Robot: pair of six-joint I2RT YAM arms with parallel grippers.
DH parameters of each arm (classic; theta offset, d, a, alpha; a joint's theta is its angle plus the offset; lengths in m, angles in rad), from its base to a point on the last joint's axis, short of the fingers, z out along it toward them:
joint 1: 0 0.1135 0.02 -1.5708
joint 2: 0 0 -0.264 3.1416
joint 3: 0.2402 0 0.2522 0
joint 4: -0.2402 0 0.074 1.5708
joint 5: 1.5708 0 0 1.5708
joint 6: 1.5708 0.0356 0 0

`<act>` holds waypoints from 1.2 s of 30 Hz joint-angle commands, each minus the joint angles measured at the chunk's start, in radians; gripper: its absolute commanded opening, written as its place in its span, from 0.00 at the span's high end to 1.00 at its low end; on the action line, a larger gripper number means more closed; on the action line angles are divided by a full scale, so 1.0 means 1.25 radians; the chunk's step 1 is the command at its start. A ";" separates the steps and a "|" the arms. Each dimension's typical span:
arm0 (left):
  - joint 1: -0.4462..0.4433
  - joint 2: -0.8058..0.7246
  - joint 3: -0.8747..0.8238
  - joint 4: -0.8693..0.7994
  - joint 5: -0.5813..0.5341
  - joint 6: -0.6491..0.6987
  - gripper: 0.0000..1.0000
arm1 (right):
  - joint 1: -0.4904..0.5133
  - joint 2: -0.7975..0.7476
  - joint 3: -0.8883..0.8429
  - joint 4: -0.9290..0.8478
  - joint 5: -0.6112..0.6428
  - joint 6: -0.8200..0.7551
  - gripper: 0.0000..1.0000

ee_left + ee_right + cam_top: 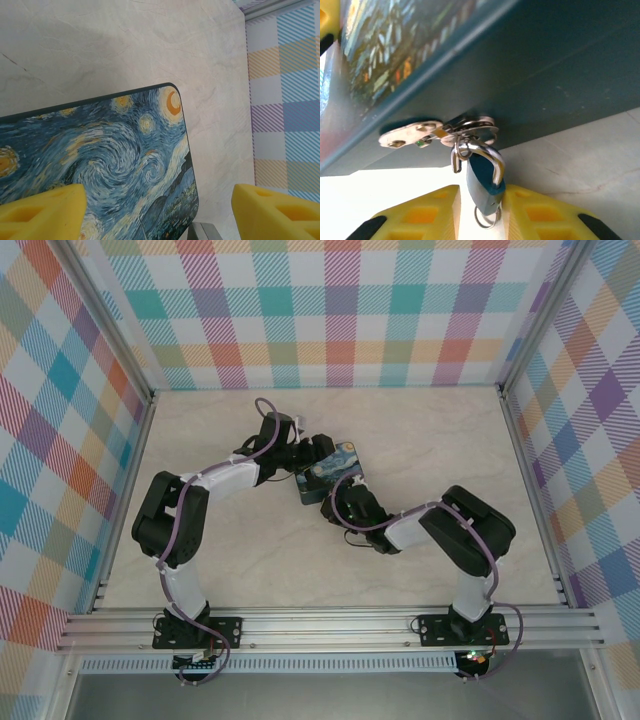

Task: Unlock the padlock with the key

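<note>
Padlock is hanging by its shackle from the metal hasp on the side of the tin — low between the yellow fingers of the right gripper. One finger is touching its body. On the other side a thin gap seems to be showing, so we cannot tell if the grip is closed. Our left gripper is hovering over the painted lid, jaws standing wide apart — holding nothing. We are seeing the tin lying on the table.
</note>
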 commanded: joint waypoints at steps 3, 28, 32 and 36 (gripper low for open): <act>-0.005 0.010 -0.021 -0.047 -0.011 0.000 0.23 | 0.007 0.012 0.005 0.042 -0.002 -0.014 0.77; -0.013 -0.025 -0.092 -0.083 -0.045 0.026 0.23 | -0.078 -0.121 -0.073 -0.039 -0.004 0.020 0.89; -0.018 -0.021 -0.105 -0.082 -0.052 0.028 0.23 | -0.093 -0.134 -0.058 -0.045 -0.024 0.016 0.89; -0.022 -0.017 -0.116 -0.078 -0.059 0.027 0.23 | -0.101 -0.145 -0.031 -0.100 -0.030 0.022 0.89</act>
